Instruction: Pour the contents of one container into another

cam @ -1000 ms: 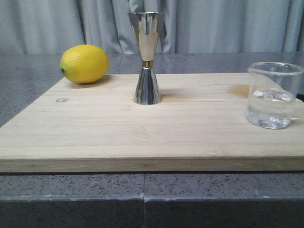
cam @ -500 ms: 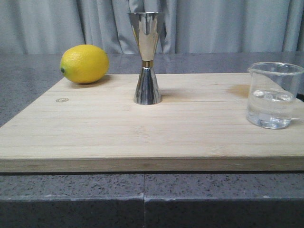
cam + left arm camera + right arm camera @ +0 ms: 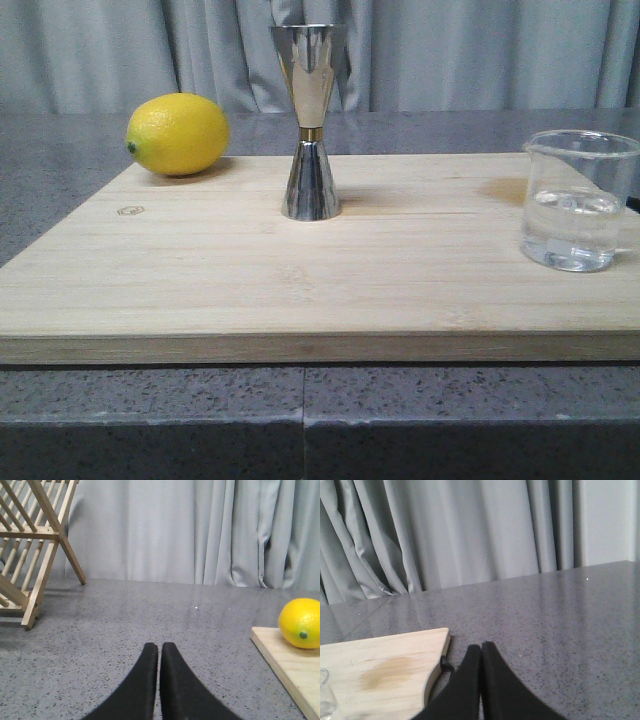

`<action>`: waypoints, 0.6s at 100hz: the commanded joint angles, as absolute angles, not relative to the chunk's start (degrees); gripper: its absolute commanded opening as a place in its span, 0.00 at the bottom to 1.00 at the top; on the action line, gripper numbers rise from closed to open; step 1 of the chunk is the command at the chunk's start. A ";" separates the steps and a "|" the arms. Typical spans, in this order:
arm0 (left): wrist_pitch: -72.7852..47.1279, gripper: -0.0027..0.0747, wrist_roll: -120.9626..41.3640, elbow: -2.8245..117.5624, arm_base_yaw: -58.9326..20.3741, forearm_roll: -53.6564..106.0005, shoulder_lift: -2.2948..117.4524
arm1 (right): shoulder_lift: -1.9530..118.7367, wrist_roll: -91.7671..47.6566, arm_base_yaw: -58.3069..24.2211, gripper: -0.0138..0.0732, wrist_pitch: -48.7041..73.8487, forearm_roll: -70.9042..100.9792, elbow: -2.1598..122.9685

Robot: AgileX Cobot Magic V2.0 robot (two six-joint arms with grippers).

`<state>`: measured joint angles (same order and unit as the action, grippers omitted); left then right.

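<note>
The clear glass beaker (image 3: 578, 200) stands on the right end of the wooden board (image 3: 300, 270), partly filled with clear liquid. A sliver of the beaker (image 3: 324, 695) shows at the edge of the right wrist view. The steel jigger (image 3: 310, 120) with a gold waist band stands upright at the board's far middle. Neither arm appears in the front view. My left gripper (image 3: 159, 646) is shut and empty over the grey counter, left of the board. My right gripper (image 3: 481, 646) is shut and empty over the counter, beside the board's right corner.
A yellow lemon (image 3: 178, 134) lies on the board's far left corner. A wooden drying rack (image 3: 30, 545) stands on the counter further left. Grey curtains (image 3: 450, 50) hang behind. The board (image 3: 385, 675) has a damp stain near its right end.
</note>
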<state>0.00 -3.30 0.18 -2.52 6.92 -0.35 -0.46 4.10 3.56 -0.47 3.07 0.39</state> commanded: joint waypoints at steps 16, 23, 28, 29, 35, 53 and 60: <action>-2.63 0.01 -3.05 10.71 -2.90 8.64 1.49 | 2.77 3.45 3.62 0.08 5.63 0.00 12.66; -5.31 0.01 -3.05 14.12 -2.90 8.64 3.78 | 5.70 3.45 3.62 0.08 8.19 -1.52 16.18; -6.82 0.01 -3.05 16.42 -2.90 8.64 5.60 | 7.91 3.45 3.62 0.08 9.75 -2.59 18.64; -7.00 0.01 -3.05 16.75 -2.90 8.64 5.88 | 8.23 3.45 3.62 0.08 10.21 -2.71 19.00; -8.93 0.01 -3.09 19.60 -2.90 8.54 8.38 | 11.09 3.45 3.62 0.08 11.80 -3.90 22.05; -11.39 0.01 -3.57 25.12 -2.90 8.54 14.77 | 17.60 3.45 3.62 0.08 13.03 -8.54 27.75; -11.15 0.01 -3.57 25.54 -2.90 8.54 16.06 | 18.52 3.45 3.62 0.08 12.21 -8.66 28.04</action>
<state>-14.65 -3.39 22.89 -2.52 8.06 13.59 16.28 4.10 3.56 16.61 -6.88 25.42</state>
